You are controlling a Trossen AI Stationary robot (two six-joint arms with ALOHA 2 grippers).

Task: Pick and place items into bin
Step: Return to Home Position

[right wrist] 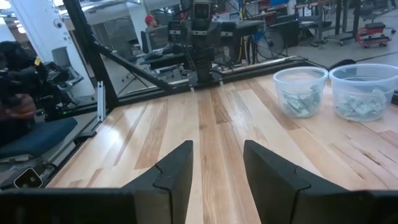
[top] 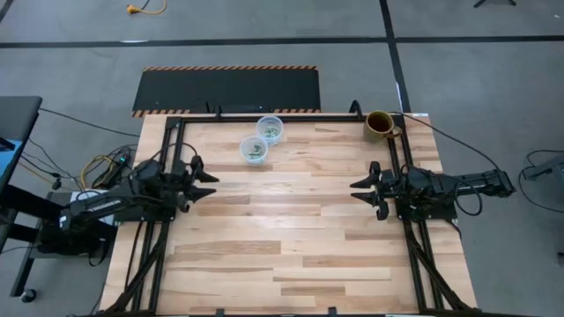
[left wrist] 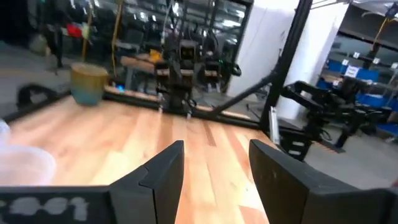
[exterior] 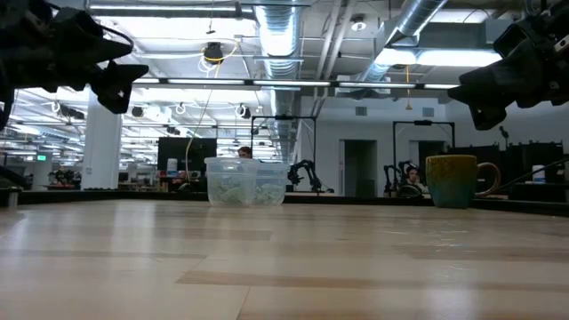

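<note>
Altogether two cups point(top: 270, 129) of packets point(right wrist: 298, 102), one mug point(top: 380, 124), left pincer point(top: 214, 185) and right pincer point(top: 354, 190) spread.

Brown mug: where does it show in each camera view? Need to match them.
High view: brown mug at the table's far right corner, beyond the right end effector.
Low view: mug right of centre, on the far table edge.
Left wrist view: mug across the table, past the left end effector.
Right wrist view: not in it.
Shared landmark: two clear cups, seen in high, low and right wrist views.
</note>
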